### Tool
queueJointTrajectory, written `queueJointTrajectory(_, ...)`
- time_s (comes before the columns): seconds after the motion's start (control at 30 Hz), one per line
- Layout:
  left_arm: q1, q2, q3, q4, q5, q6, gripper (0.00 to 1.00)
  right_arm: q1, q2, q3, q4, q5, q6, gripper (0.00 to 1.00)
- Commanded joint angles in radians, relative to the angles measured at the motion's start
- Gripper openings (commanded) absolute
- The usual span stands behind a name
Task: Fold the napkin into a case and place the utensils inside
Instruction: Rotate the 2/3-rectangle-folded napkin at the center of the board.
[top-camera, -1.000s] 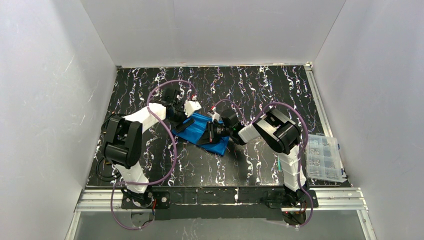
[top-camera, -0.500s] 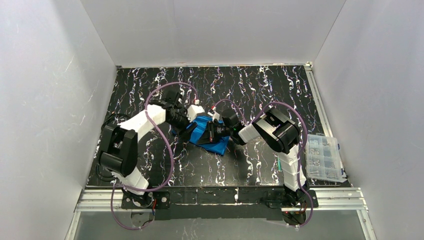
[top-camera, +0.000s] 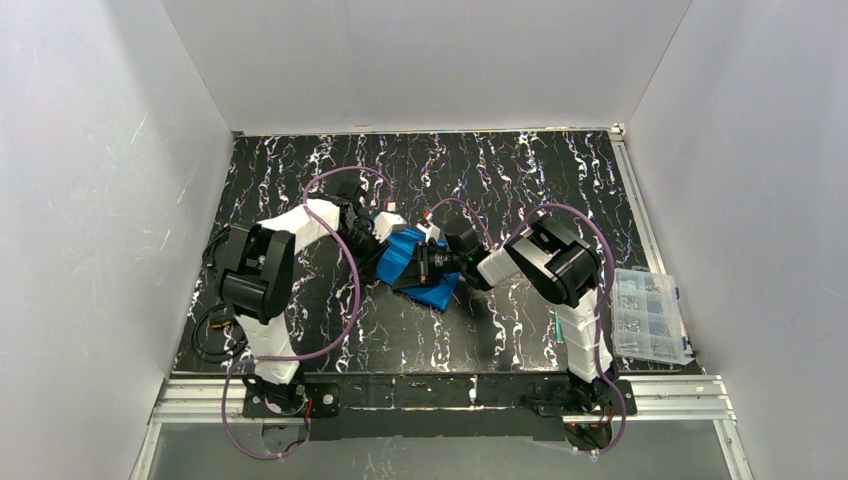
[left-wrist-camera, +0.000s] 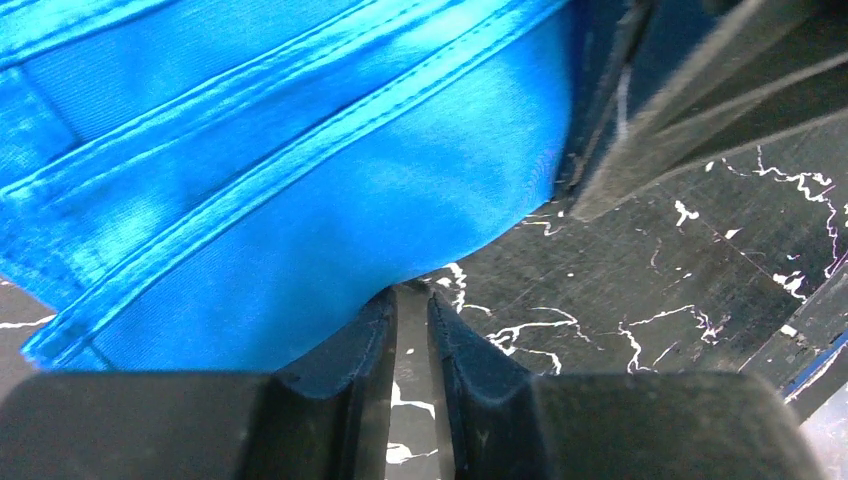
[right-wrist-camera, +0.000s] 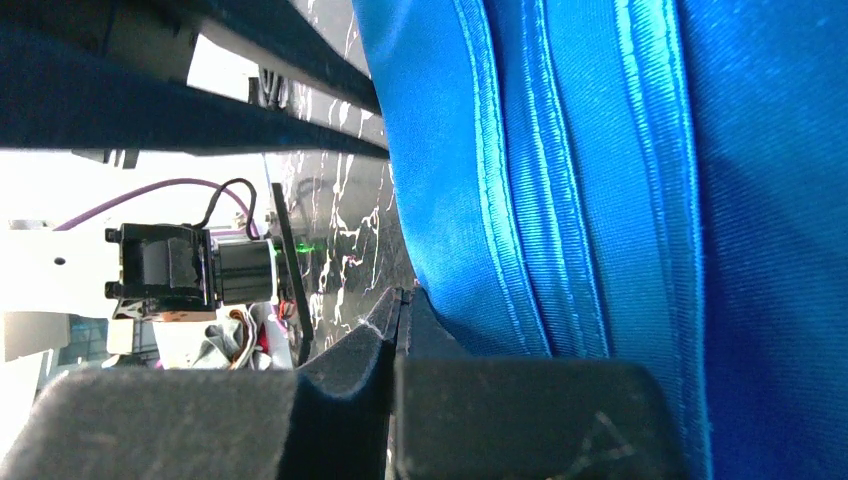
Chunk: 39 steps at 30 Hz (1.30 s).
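Bright blue hemmed cloth napkin (top-camera: 436, 292), folded in layers, is lying at frame centre on the black white-veined table (top-camera: 520, 180). Its hems are showing as parallel ridges in both wrist views. Bare tabletop is lying open on all sides, widest toward the top of the frame. Clear plastic compartment box (top-camera: 648, 315) is sitting at the right table edge, well apart.

Left arm is reaching in from the left, elbow raised. The left gripper (top-camera: 378, 238) is meeting the napkin's lower-left rim. Its fingers (left-wrist-camera: 350, 340) are standing nearly together with a thin slit between; cannot tell whether cloth is pinched.

Right arm is bending in from the right, right gripper (top-camera: 424, 262) over the napkin. Its fingers are pressing together beside a hem.
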Motion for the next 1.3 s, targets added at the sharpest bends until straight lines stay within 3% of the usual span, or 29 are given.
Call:
queueJointTrajectory(0.0,0.058,0.058,0.074,-0.076,0.013,-0.006,0.16,-0.007,0.023,-0.041,-0.024,0.0,-0.026,0.03)
queueJointTrajectory(0.27,0.198,0.22,0.299,-0.259,0.195,-0.074,0.13,-0.009,0.024,-0.054,0.03,-0.014,0.027,0.03)
queueJointTrajectory(0.5,0.239,0.365,0.495,-0.413,0.302,-0.141,0.11,-0.012,0.048,-0.079,0.135,-0.01,0.115,0.03)
queueJointTrajectory(0.73,0.259,0.293,0.506,-0.467,0.321,-0.119,0.11,-0.013,0.08,-0.099,0.277,0.003,0.226,0.03)
queueJointTrajectory(0.87,0.258,0.282,0.489,-0.48,0.34,-0.133,0.13,-0.013,0.057,-0.096,0.302,0.022,0.261,0.08)
queueJointTrajectory(0.97,0.258,0.28,0.456,-0.456,0.3,-0.15,0.14,-0.017,-0.026,-0.048,0.191,0.023,0.215,0.18)
queueJointTrajectory(1.1,0.257,0.232,0.364,-0.377,0.26,-0.189,0.14,-0.052,-0.163,0.075,-0.139,0.041,0.023,0.36)
queueJointTrajectory(1.27,0.238,0.184,0.26,-0.282,0.22,-0.238,0.15,-0.127,-0.238,0.173,-0.432,0.088,-0.157,0.41)
